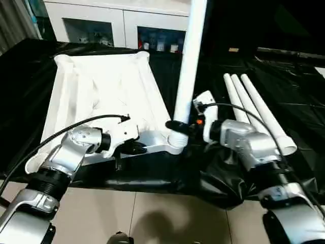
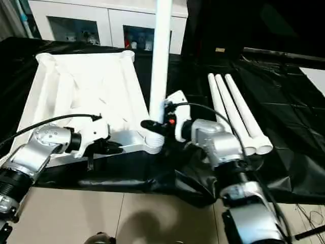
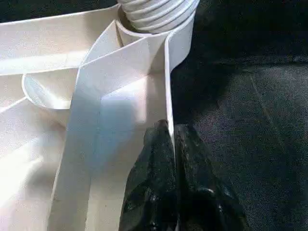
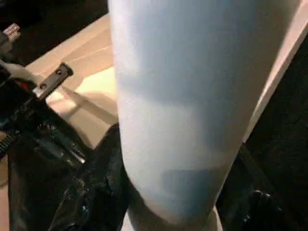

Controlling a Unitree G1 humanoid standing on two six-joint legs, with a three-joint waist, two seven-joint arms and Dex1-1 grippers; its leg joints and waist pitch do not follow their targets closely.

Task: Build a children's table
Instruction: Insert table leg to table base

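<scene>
Head view: your right gripper [image 1: 179,127] is clamped low on the upright white tapered tube leg [image 1: 189,66], steering it into the near corner socket [image 1: 175,143]. Left wrist: your left gripper [image 3: 173,144] pinches the upside-down white ribbed plastic tabletop [image 1: 101,91] rim, likely bracing it.

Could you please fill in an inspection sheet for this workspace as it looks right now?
Surface: black sheet over the work area, tiled floor at the near edge.
Job's things: tabletop lying underside up; one leg upright in its near corner socket; three spare legs lying side by side.
Clutter: nothing seen.
Grippers: left gripper shut on the tabletop's near rim; right gripper shut on the upright leg.
Cables: black cable along each forearm.
Surroundings: white glass-door cabinet behind.
</scene>
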